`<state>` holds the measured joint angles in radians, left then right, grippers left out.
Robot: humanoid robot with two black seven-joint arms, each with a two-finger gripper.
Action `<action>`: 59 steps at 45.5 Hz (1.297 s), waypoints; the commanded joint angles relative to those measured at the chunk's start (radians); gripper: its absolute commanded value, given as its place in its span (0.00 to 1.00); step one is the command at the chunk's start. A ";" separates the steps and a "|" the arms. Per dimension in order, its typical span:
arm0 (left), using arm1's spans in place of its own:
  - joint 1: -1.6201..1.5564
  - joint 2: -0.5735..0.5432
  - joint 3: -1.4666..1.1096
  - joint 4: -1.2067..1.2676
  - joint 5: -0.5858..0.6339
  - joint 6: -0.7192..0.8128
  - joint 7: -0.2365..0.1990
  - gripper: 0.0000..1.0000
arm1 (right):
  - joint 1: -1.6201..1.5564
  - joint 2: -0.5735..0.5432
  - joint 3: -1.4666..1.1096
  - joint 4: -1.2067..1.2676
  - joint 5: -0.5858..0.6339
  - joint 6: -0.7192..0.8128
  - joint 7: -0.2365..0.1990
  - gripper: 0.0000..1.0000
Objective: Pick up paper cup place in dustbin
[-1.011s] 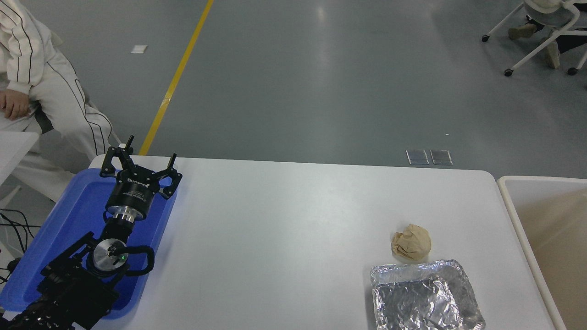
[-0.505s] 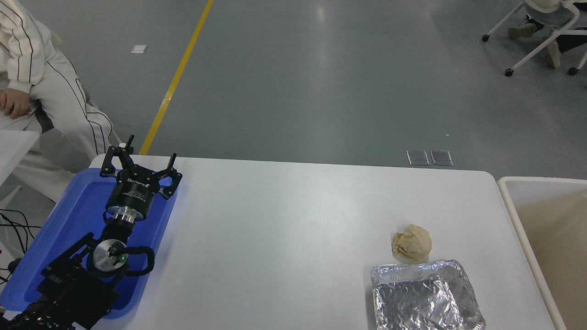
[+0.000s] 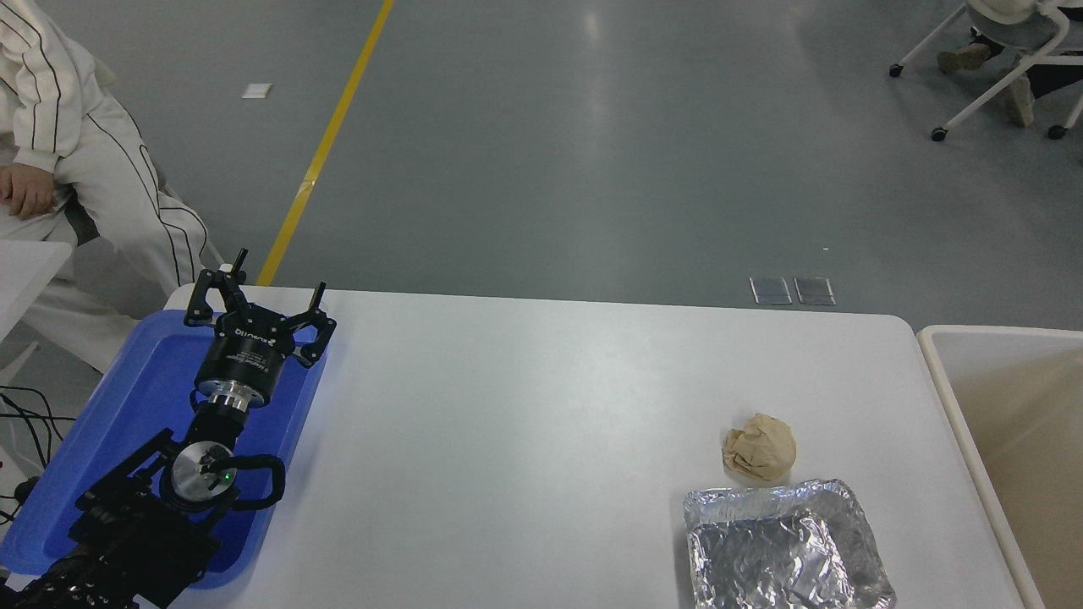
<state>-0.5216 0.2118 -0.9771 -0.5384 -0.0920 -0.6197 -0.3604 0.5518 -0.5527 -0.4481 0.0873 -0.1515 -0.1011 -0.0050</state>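
Note:
The paper cup is out of view. At the right edge of the head view stands the dustbin (image 3: 935,372), with a thick cream-white rim and a beige inside. My left gripper (image 3: 277,275) is parked over the blue tray at the lower left, its fingers spread open with nothing between them. No right arm shows in the picture.
A blue plastic tray (image 3: 118,423) lies under the left arm. A crumpled brown paper ball (image 3: 760,448) sits on the white table (image 3: 525,406) just behind a crinkled silver foil tray (image 3: 783,545). A person in white clothes (image 3: 76,161) sits at the far left.

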 commanded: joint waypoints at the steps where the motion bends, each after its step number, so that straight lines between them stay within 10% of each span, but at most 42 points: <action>1: 0.000 0.000 0.000 0.000 0.000 0.000 0.000 1.00 | 0.026 0.017 0.003 -0.014 0.000 -0.052 -0.003 0.68; 4: 0.000 0.000 0.000 0.000 0.000 0.000 0.000 1.00 | 0.025 0.020 0.002 -0.017 0.000 -0.129 -0.001 1.00; 41: 0.000 0.000 0.000 0.000 0.000 0.000 0.000 1.00 | 0.080 0.031 0.002 0.022 -0.014 -0.146 -0.004 1.00; 59: 0.000 0.000 0.000 0.000 0.000 0.000 0.000 1.00 | 0.284 -0.248 -0.075 0.480 -0.023 -0.147 -0.003 1.00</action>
<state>-0.5216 0.2117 -0.9771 -0.5383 -0.0920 -0.6197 -0.3605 0.7179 -0.6662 -0.4639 0.3301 -0.1707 -0.2482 -0.0084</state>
